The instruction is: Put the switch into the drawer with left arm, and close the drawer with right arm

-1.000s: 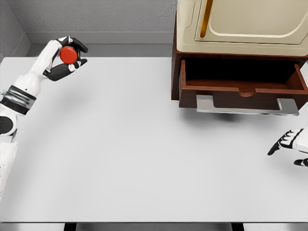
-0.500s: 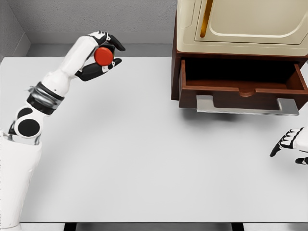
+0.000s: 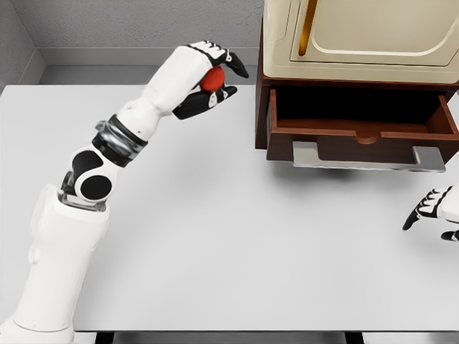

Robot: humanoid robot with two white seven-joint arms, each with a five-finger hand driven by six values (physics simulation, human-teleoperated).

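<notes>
Head view, one frame. Left hand (image 3: pixel 208 79) was raised over the far part of the white table (image 3: pixel 215 236), arm reaching up from the lower left toward 1 o'clock. Its fingers (image 3: pixel 233 64) were curled round the red switch (image 3: pixel 211 79), black thumb and palm pad under it, so only part of the red cap showed. Switch was held off the table, just beside the cabinet's left wall, at about 9 o'clock from the drawer (image 3: pixel 362 136), not inside it.

Drawer was dark brown wood, pulled out and open, interior dark. A flat grey metal handle (image 3: pixel 369 158) ran along its front edge. Above it sat the cream cabinet (image 3: pixel 358 39) with a panelled door and a gold vertical bar (image 3: pixel 307 29).

Right hand (image 3: pixel 430 211) showed at the right edge, at about 5 o'clock from the drawer, well apart from it, low over the table. Fingers black-tipped, loosely spread, holding nothing; part of the hand was cut off by the frame edge.

Grey wall (image 3: pixel 143 25) ran behind the table at 12 o'clock.
</notes>
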